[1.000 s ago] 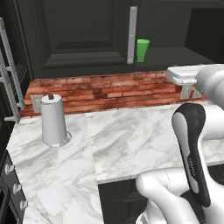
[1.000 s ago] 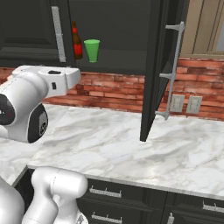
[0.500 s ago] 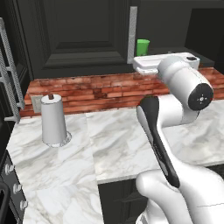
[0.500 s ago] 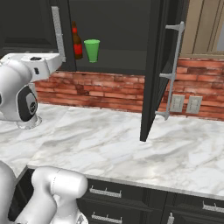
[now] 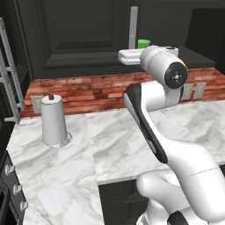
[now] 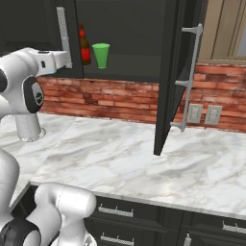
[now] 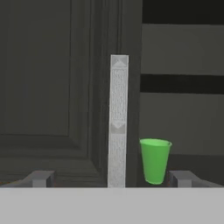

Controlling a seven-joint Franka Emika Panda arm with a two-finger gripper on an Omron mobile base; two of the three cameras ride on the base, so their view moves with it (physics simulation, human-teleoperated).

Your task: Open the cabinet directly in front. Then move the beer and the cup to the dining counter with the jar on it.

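Cabinet [image 6: 120,38], black raised-panel upper unit, has its right door swung wide; small bright green plastic cup [image 6: 101,55] stands upright inside beside dark brown glass beer bottle [image 6: 84,45]. Gripper [image 7: 111,178] faces the closed left door's handle, jaws apart, holding nothing.

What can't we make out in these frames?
- Beer: in the left base view it sits behind the closed door.
- Cup: in the left base view the arm covers its lower part.
- Gripper: fingers hidden below the tips at the hand view's bottom edge.
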